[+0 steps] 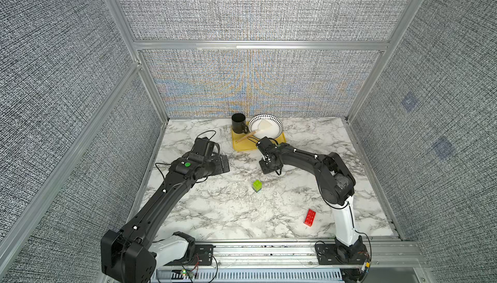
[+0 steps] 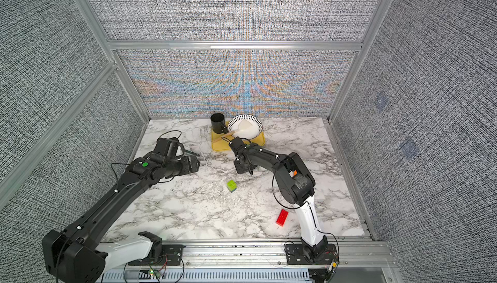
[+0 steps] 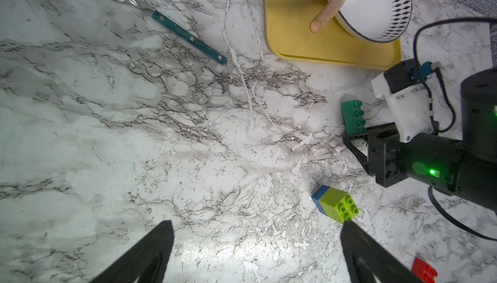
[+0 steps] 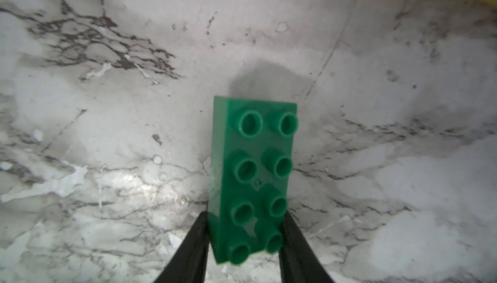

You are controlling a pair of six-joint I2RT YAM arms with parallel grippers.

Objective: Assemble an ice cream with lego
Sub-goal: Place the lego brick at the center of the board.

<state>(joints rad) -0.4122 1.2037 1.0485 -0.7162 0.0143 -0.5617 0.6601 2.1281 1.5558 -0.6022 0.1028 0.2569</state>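
A short stack, lime-green brick on blue (image 1: pixel 257 185) (image 2: pixel 231 185) (image 3: pixel 336 203), stands upright mid-table. My right gripper (image 4: pixel 244 214) (image 1: pixel 269 164) is low over the table just behind it, fingers easing off both long sides of a dark green brick (image 4: pixel 252 176) (image 3: pixel 353 116), whose studs face the right wrist camera. A longer red brick (image 1: pixel 310 217) (image 2: pixel 281 217) (image 3: pixel 425 271) lies flat near the right arm's base. My left gripper (image 3: pixel 256 223) (image 1: pixel 223 163) hovers wide open at the left, with nothing between its fingers.
A yellow tray (image 1: pixel 242 147) at the back holds a black mug (image 1: pixel 238 123) and a patterned bowl (image 1: pixel 265 125) with a white spatula. A fork with a teal handle (image 3: pixel 188 36) lies on the marble beside the left gripper.
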